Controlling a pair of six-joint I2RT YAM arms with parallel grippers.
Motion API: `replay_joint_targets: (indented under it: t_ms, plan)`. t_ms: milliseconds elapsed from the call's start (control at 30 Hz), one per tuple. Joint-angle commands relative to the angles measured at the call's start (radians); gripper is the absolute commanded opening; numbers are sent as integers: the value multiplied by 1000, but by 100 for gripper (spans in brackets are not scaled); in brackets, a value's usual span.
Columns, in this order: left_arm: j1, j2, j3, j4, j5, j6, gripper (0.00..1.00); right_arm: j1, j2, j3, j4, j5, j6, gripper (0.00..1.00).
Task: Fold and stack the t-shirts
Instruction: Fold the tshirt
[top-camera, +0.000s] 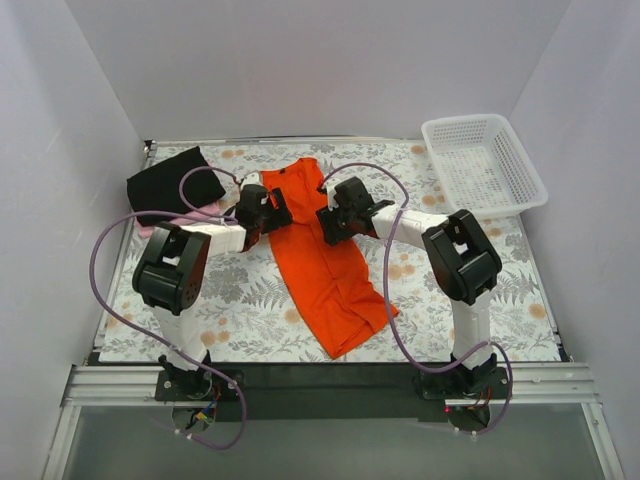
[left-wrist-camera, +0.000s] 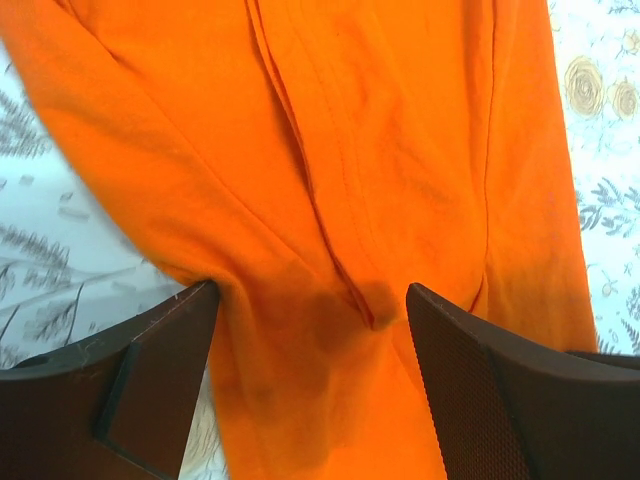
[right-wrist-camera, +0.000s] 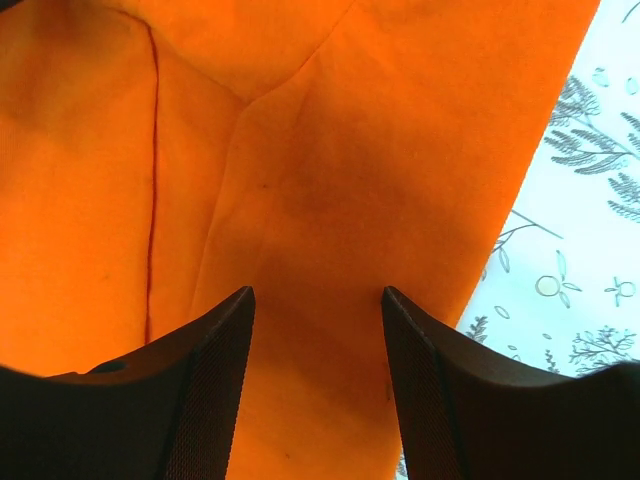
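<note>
The orange t-shirt (top-camera: 325, 270) lies on the table as a long narrow strip, folded lengthwise, running from the back centre towards the front. My left gripper (top-camera: 272, 213) is open at the strip's left edge near its far end, with the cloth (left-wrist-camera: 380, 150) filling the gap between its fingers. My right gripper (top-camera: 330, 222) is half closed at the strip's right edge opposite, just above the cloth (right-wrist-camera: 330, 150). The black t-shirt (top-camera: 165, 178) lies folded at the back left, on top of the pale pink one (top-camera: 148, 229), of which only an edge shows.
A white mesh basket (top-camera: 484, 166) stands at the back right corner. The table has a floral cloth (top-camera: 450, 320). White walls close in the left, back and right sides. Purple cables loop from both arms.
</note>
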Motion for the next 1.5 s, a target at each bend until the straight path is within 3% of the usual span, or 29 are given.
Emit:
replay_joint_targets:
  t_ms: [0, 433, 1067, 1233, 1467]
  plan:
    - [1, 67, 60, -54, 14, 29, 70, -11, 12, 6, 26, 33, -10, 48]
    - [-12, 239, 279, -86, 155, 117, 70, -23, -116, -235, 2, 112, 107, 49]
    - [-32, 319, 393, -115, 129, 121, 70, -131, -18, -83, -23, 80, 64, 50]
    - [-35, 258, 376, -105, 140, 134, 72, -128, -59, -94, -23, 16, 55, 51]
    - [-57, 34, 280, -71, 123, 181, 77, -99, -267, -158, -12, 28, 50, 66]
